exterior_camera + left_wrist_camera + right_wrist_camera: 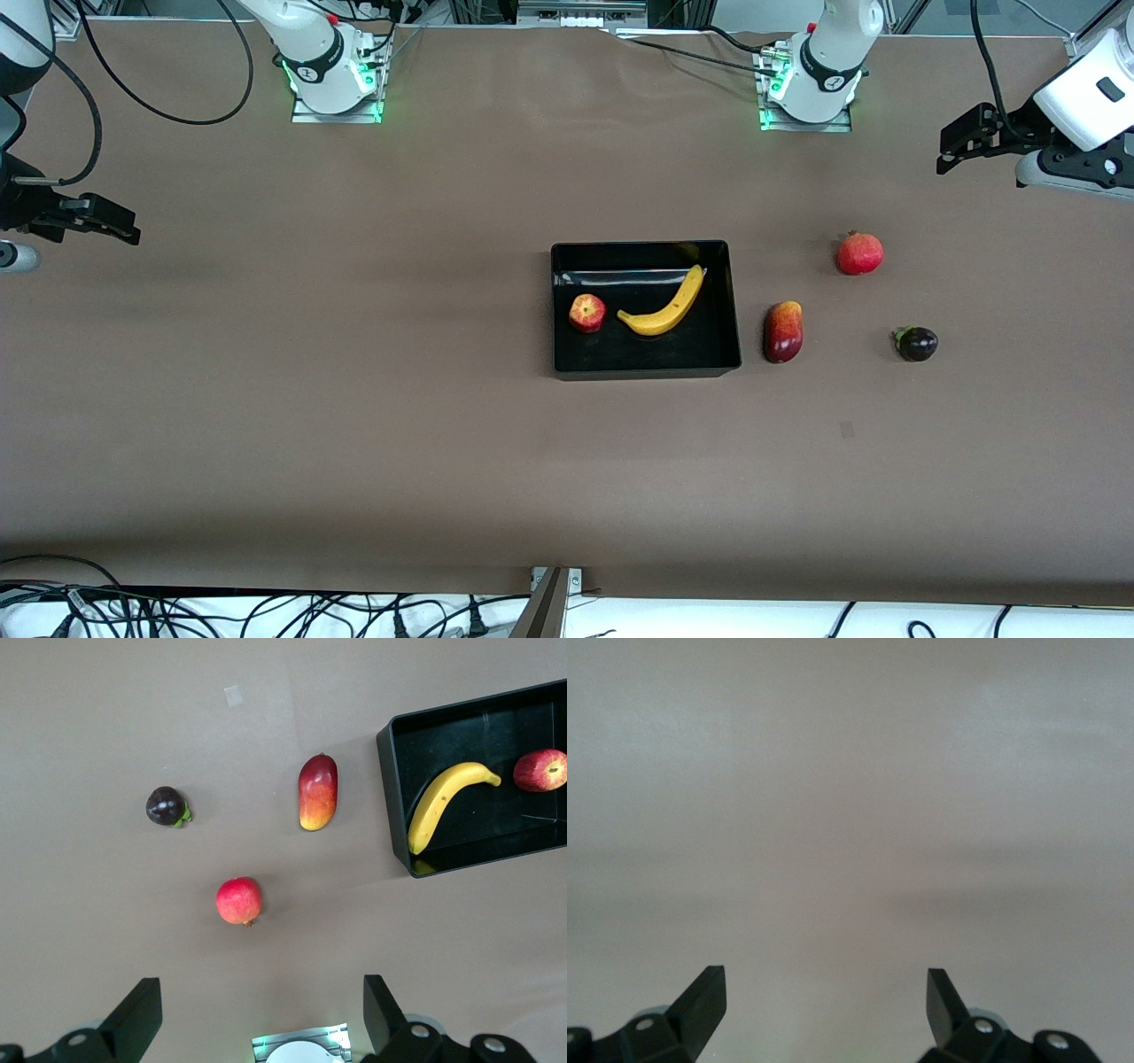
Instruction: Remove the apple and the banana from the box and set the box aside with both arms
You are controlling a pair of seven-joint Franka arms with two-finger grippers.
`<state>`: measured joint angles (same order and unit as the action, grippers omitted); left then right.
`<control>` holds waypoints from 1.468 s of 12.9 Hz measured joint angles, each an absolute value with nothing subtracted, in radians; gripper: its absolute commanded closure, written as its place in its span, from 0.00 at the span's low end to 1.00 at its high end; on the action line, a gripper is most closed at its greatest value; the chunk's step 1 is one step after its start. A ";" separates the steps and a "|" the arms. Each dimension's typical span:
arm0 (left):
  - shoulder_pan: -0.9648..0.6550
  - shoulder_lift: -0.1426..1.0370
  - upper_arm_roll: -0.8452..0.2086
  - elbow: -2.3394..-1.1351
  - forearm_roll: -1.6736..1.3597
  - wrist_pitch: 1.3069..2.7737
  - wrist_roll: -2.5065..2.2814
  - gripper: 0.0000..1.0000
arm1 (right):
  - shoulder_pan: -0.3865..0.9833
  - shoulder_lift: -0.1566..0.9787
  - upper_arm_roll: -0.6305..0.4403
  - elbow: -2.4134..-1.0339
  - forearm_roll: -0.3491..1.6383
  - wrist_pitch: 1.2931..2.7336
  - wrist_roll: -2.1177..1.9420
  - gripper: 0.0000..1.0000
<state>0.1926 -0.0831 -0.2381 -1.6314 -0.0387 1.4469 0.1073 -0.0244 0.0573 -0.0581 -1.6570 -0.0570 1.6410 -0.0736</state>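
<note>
The black box [645,365] sits flat on the brown table [354,399], about midway along it but a little toward the left arm's end. Inside it lie both task fruits: the yellow banana [666,305] curves across the middle of the floor, and the small red apple [587,313] with yellow patches rests just beside the banana's lower tip, toward the right arm's end of the box.

Three more fruits lie loose on the table, all toward the left arm's end. A red-and-yellow mango [783,331] lies just beside the box wall, not touching it. A round red pomegranate [859,253] sits farther from the front camera than the mango, and a dark purple mangosteen [916,344] with a green stem lies apart from both, nearer the table's end.

The left gripper [952,155] hangs in the air over the left arm's end of the table, fingers spread wide apart and holding nothing — its wrist view looks down on the three loose fruits and one end of the box. The right gripper [124,232] hangs over the right arm's end of the table, well apart from the box, its fingers [700,1001] likewise spread and holding nothing — bare table fills its wrist view.
</note>
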 measured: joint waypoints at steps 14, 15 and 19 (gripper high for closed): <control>0.192 -0.069 -0.246 -1.625 -0.039 1.439 0.107 0.00 | -0.024 0.057 -0.058 -1.657 -0.057 1.643 -0.074 0.00; 0.192 -0.060 -0.252 -1.625 -0.039 1.438 0.107 0.00 | -0.024 0.057 -0.058 -1.657 -0.057 1.643 -0.074 0.00; 0.190 -0.005 -0.305 -1.626 -0.039 1.455 0.091 0.00 | -0.024 0.057 -0.058 -1.657 -0.057 1.643 -0.074 0.00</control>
<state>0.1896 -0.0050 -0.3051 -1.6264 -0.0387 1.4548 0.0911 -0.0244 0.0573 -0.0581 -1.6569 -0.0570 1.6431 -0.0736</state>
